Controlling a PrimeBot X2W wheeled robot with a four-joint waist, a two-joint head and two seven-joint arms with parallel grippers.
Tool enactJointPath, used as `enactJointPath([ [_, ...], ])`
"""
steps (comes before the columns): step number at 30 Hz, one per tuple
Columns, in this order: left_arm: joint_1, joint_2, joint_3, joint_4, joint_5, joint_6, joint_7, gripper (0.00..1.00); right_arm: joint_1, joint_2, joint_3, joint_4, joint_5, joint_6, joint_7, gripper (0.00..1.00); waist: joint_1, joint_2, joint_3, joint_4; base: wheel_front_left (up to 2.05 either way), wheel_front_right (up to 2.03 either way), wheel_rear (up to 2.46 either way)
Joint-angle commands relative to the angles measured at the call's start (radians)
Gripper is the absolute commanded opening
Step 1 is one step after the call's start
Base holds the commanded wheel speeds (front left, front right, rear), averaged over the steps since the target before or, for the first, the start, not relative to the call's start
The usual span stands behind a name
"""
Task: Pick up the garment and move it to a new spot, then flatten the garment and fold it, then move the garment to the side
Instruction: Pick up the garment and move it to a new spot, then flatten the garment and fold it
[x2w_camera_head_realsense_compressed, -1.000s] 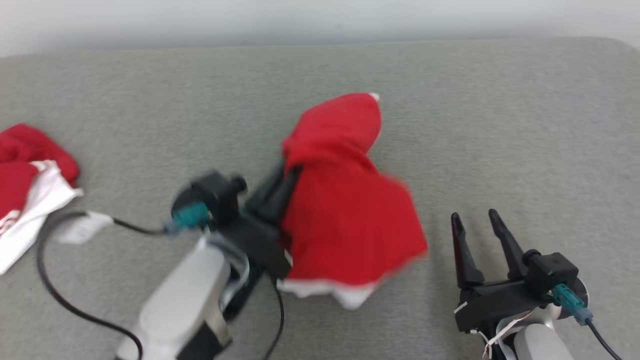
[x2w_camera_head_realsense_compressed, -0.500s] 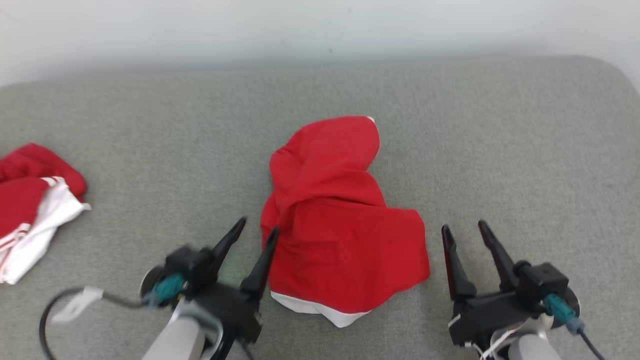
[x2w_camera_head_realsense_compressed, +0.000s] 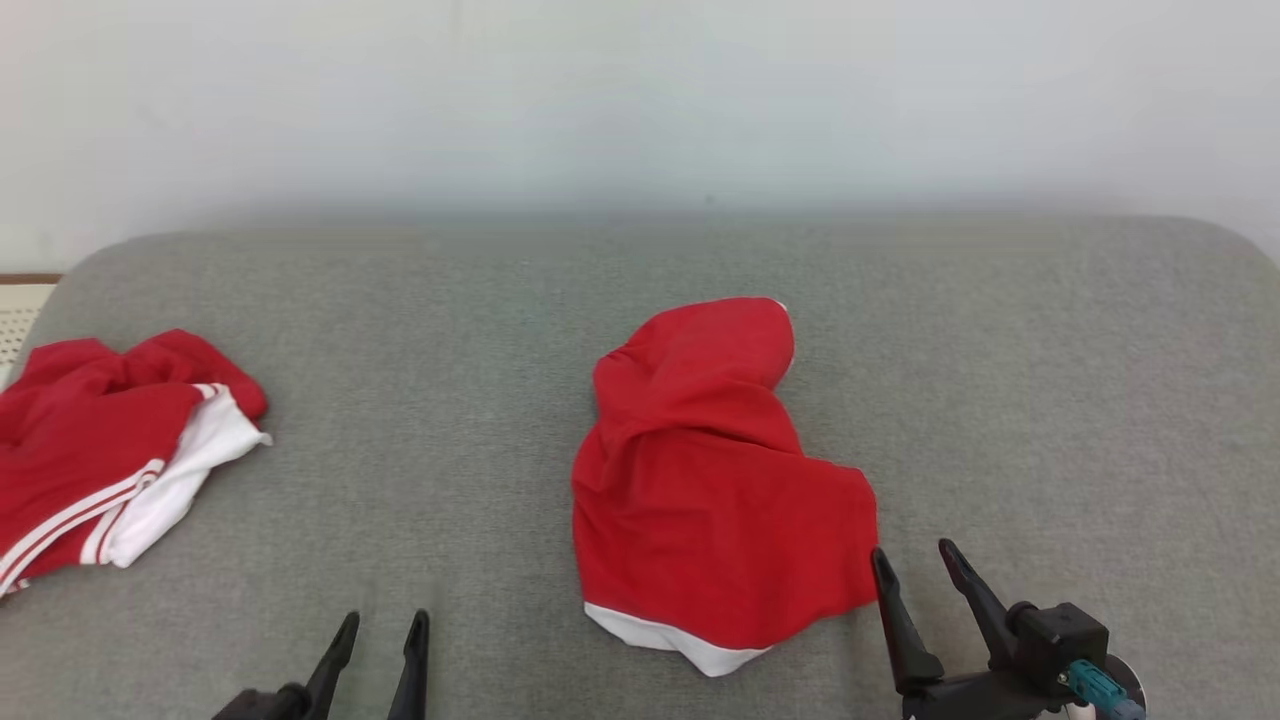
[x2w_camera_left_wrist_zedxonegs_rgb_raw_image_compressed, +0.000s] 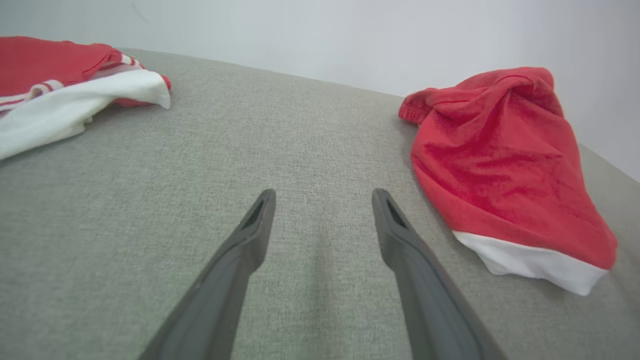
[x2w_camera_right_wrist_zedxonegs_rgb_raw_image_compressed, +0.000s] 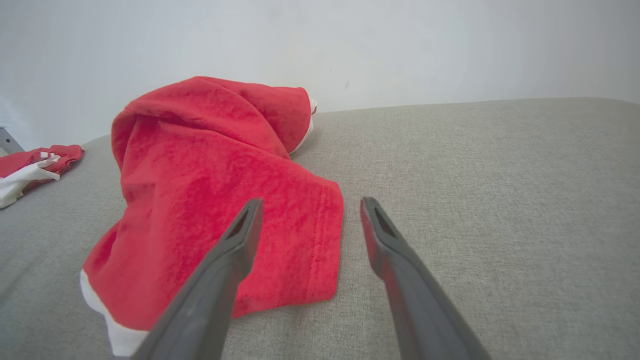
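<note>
The garment (x2w_camera_head_realsense_compressed: 715, 480), red with a white hem, lies crumpled in a heap at the middle of the grey surface (x2w_camera_head_realsense_compressed: 1050, 380). It also shows in the left wrist view (x2w_camera_left_wrist_zedxonegs_rgb_raw_image_compressed: 500, 160) and in the right wrist view (x2w_camera_right_wrist_zedxonegs_rgb_raw_image_compressed: 215, 200). My left gripper (x2w_camera_head_realsense_compressed: 382, 625) is open at the bottom left, well clear of the cloth, with nothing between its fingers (x2w_camera_left_wrist_zedxonegs_rgb_raw_image_compressed: 252, 235). My right gripper (x2w_camera_head_realsense_compressed: 915, 555) is open at the bottom right, its left finger (x2w_camera_right_wrist_zedxonegs_rgb_raw_image_compressed: 235, 245) beside the garment's right edge.
A second red and white garment (x2w_camera_head_realsense_compressed: 110, 450) lies bunched at the left end of the surface, seen too in the left wrist view (x2w_camera_left_wrist_zedxonegs_rgb_raw_image_compressed: 70, 85). A pale wall (x2w_camera_head_realsense_compressed: 640, 90) runs behind. The surface's rounded corners show at far left and far right.
My left gripper let go of the garment, which dropped into a heap, then drew back low and left. The head camera tilted up, so everything sits lower in view.
</note>
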Motion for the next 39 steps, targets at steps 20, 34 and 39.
enactJointPath([
  [20,-0.009,-0.005,-0.049,-0.049,-0.023,-0.025,-0.004,1.0,-0.108,0.056,-0.142,0.337,0.081,0.0,0.001,0.62,0.0003,0.0001,0.082,0.175,0.0,0.0,0.0],
  [34,-0.013,-0.005,-0.066,-0.07,-0.039,-0.027,-0.004,1.0,-0.117,-0.027,-0.263,0.197,0.085,-0.001,-0.001,0.0,0.0003,0.0001,0.089,0.121,0.0,0.0,0.0],
  [39,-0.025,-0.005,-0.091,-0.062,-0.051,-0.026,-0.004,1.0,-0.102,-0.051,-0.321,0.227,0.046,-0.001,-0.001,0.39,0.0003,0.0001,0.085,0.095,0.0,0.0,0.0],
])
